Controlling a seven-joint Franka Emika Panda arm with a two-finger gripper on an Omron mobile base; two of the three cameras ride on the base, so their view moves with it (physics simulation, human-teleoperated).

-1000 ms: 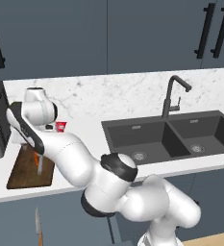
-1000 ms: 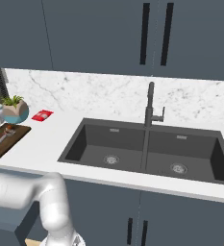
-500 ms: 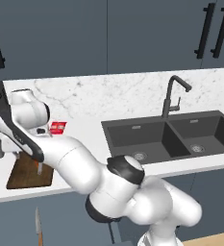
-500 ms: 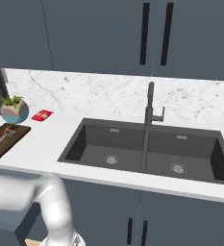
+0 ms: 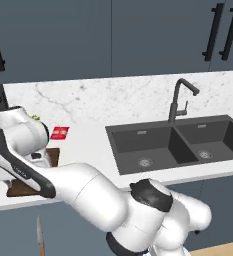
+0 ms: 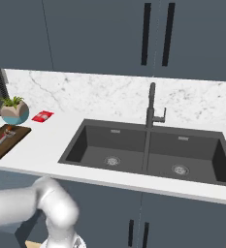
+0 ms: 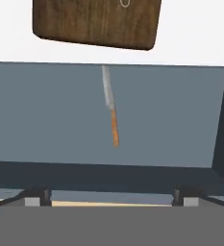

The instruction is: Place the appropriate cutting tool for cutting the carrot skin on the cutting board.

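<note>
no legible text, labels, brands or numbers; the small red packet (image 5: 60,132) on the counter (image 6: 46,145) bears marks too blurred to read.

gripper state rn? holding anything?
gripper: open, jaws wide apart, holding nothing; knife lies ahead, untouched, off the cutting board.

dark wooden cutting board (image 7: 96,23) at 12 o'clock on the white counter (image 7: 195,33); just below it a knife (image 7: 110,111), silver blade uppermost, orange-brown handle towards 6 o'clock, in an open grey-blue drawer.
</note>
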